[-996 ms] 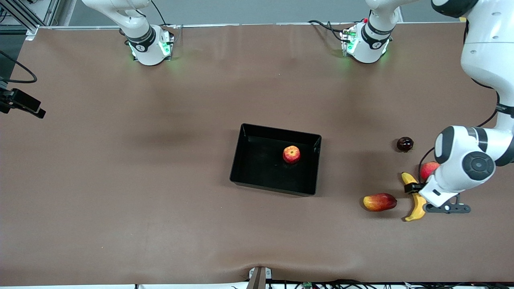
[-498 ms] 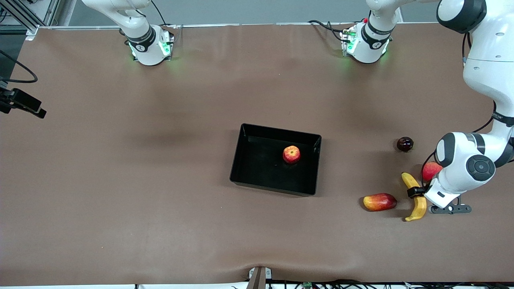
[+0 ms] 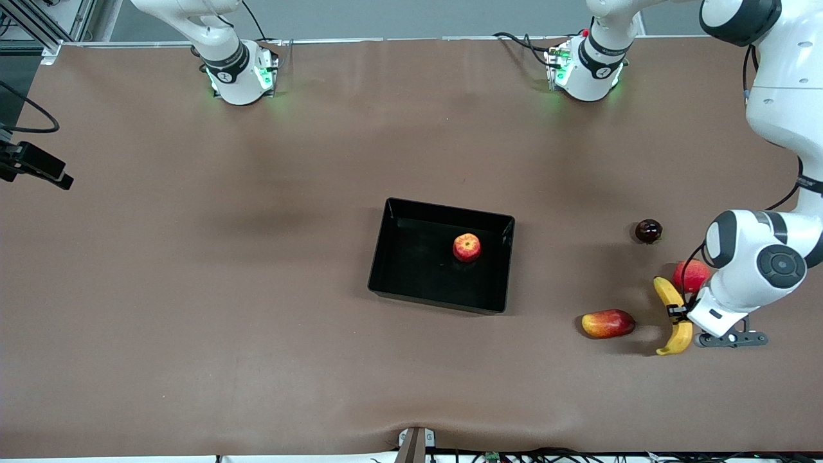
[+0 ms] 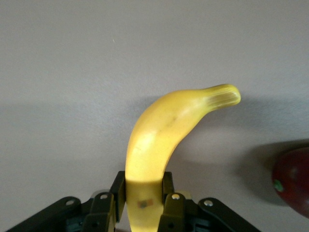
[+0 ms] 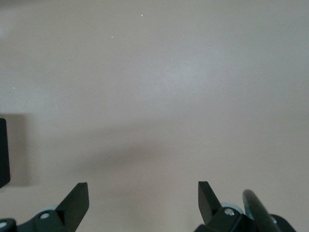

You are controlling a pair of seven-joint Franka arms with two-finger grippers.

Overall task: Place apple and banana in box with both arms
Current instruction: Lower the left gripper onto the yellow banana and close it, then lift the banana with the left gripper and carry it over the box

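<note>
The yellow banana (image 3: 672,315) lies on the table toward the left arm's end, and my left gripper (image 3: 678,313) is shut on its middle. In the left wrist view the banana (image 4: 164,140) runs out from between the fingers of the left gripper (image 4: 143,186), which press on both of its sides. The apple (image 3: 467,247), red with yellow streaks, sits inside the black box (image 3: 443,208) at mid-table. My right gripper (image 5: 143,188) is open over bare brown table, with nothing between its fingers; the front view shows it at the left edge.
A red-and-yellow oblong fruit (image 3: 607,323) lies beside the banana, toward the box. A round red fruit (image 3: 689,275) touches or nearly touches the banana's farther end. A dark round fruit (image 3: 648,231) sits farther from the camera. A black device (image 3: 35,168) hangs at the right arm's end.
The left gripper has closed on the banana. The left hand and the banana have shifted slightly toward the left arm's end of the table. The apple and the box have not moved.
</note>
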